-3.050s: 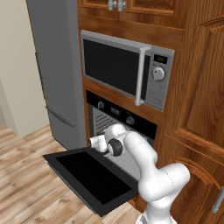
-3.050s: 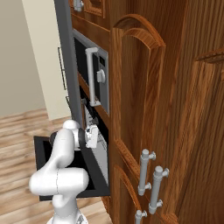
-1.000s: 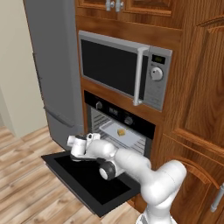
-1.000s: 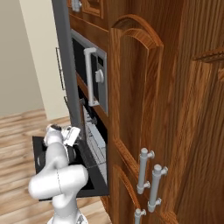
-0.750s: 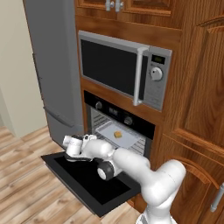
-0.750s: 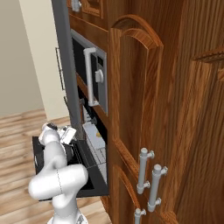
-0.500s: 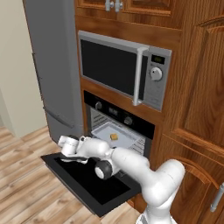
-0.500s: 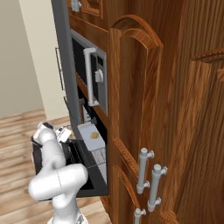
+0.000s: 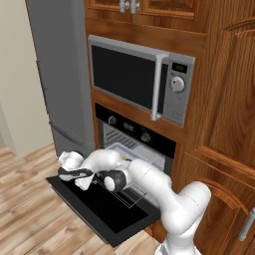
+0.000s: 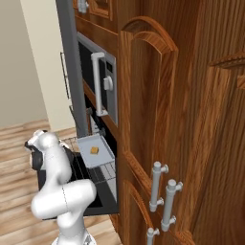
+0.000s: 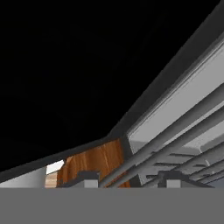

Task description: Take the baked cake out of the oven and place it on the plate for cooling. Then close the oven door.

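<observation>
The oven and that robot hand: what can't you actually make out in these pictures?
- Tool: in the left base view its tips are too small and dark against the oven door to tell open from shut.
- Baked cake: a tiny tan spot on the tray in the right base view; its shape is unreadable.
- Oven interior: left base view, hidden behind the arm.
- Plate: cannot tell where it stands.

oven door (image 10: 103,203) (handle behind arm)

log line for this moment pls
oven door: open flat | wire rack: slid out | baked cake: on grey tray | gripper: low over door's left end, holding nothing | plate: unseen
</observation>
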### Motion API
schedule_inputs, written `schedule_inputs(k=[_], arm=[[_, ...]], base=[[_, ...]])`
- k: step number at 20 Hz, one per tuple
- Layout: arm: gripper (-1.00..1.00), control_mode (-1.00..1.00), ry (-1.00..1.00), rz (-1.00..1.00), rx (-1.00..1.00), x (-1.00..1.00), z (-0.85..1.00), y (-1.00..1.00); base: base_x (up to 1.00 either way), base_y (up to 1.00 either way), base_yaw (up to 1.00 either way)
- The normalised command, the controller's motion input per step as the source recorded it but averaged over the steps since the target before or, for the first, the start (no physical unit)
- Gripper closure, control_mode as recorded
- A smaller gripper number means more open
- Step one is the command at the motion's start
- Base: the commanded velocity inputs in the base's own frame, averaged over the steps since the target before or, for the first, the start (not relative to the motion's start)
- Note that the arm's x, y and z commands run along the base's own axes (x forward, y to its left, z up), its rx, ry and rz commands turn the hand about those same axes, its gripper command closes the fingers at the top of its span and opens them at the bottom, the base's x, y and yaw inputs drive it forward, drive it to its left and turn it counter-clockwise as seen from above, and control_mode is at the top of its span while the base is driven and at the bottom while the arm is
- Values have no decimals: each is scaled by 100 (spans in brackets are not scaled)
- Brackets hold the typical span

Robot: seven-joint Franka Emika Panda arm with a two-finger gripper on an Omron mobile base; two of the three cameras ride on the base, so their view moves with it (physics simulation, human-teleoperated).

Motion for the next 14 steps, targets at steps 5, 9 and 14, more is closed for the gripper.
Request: schedule_inputs(k=[5,9,14], arm=[[100,-100,41,0,17,-33,-39,84],[100,-100,28,0,14,-48,-29,82],[100,-100,-20,-7,8,-93,23,20]], base=[[0,0,0],[0,0,0],[0,0,0]])
